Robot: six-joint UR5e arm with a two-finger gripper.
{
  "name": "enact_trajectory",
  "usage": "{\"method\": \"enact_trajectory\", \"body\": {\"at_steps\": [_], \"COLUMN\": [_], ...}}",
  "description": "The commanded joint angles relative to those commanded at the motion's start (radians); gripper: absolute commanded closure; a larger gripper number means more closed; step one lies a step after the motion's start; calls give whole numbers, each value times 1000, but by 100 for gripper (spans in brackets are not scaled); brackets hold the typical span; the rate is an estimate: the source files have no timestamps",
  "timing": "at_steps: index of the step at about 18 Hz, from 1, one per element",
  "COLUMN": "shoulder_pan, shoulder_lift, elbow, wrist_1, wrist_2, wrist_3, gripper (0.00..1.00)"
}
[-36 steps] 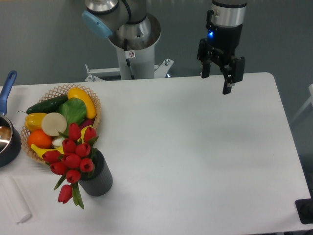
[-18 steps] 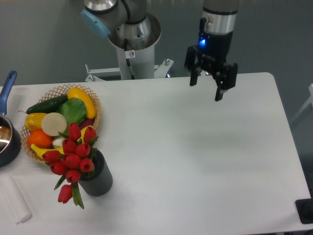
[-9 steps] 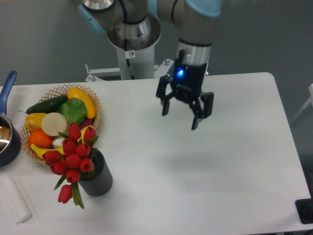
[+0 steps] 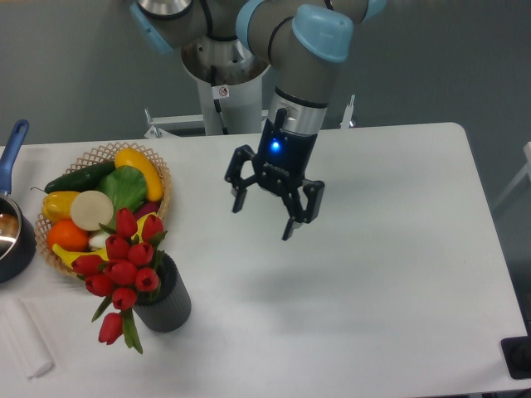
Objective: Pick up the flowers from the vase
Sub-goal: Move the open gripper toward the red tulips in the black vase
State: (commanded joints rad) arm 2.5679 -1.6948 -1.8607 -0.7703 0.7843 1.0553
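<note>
Flowers (image 4: 122, 267) stand in the vase (image 4: 164, 305); wicker basket (image 4: 158, 170) holds fruit and vegetables; gripper (image 4: 264, 219) hangs spread, grasping nothing.

Flowers (image 4: 123, 267) in vase (image 4: 164, 302), apparently touching basket (image 4: 159, 178) behind.

Table (image 4: 398, 274): smooth, matt white top, looks like laminate. Vase (image 4: 166, 305), lower left of frame: dark grey, matt, finely ribbed wall. Flowers (image 4: 123, 265): red buds with a slight plastic-like sheen, green leaves matt. Basket (image 4: 159, 178), left: woven wicker, rough, tan. Its contents look like glossy moulded plastic. Pot (image 4: 12, 240), left edge: dark body, blue handle, smooth. Gripper (image 4: 265, 218), centre: black, matt, hard plastic or coated metal; which of the two cannot be told. Arm (image 4: 311, 50), top: grey satin metal tubes, smooth light-blue plastic joint caps.
</note>
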Motion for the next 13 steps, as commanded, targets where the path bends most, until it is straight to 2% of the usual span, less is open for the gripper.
{"method": "enact_trajectory", "body": {"at_steps": [3, 5, 8, 10, 13], "shoulder_pan": [-6, -17, -24, -37, -43], "shoulder_lift": [-19, -31, -31, -31, -51], "elbow": [-5, -20, -63, -84, -81], "wrist_1": [17, 20, 29, 29, 32], "wrist_2": [-16, -66, -86, -140, -171], "wrist_3": [3, 14, 148, 163, 164], "gripper": [0, 0, 0, 0, 0]}}
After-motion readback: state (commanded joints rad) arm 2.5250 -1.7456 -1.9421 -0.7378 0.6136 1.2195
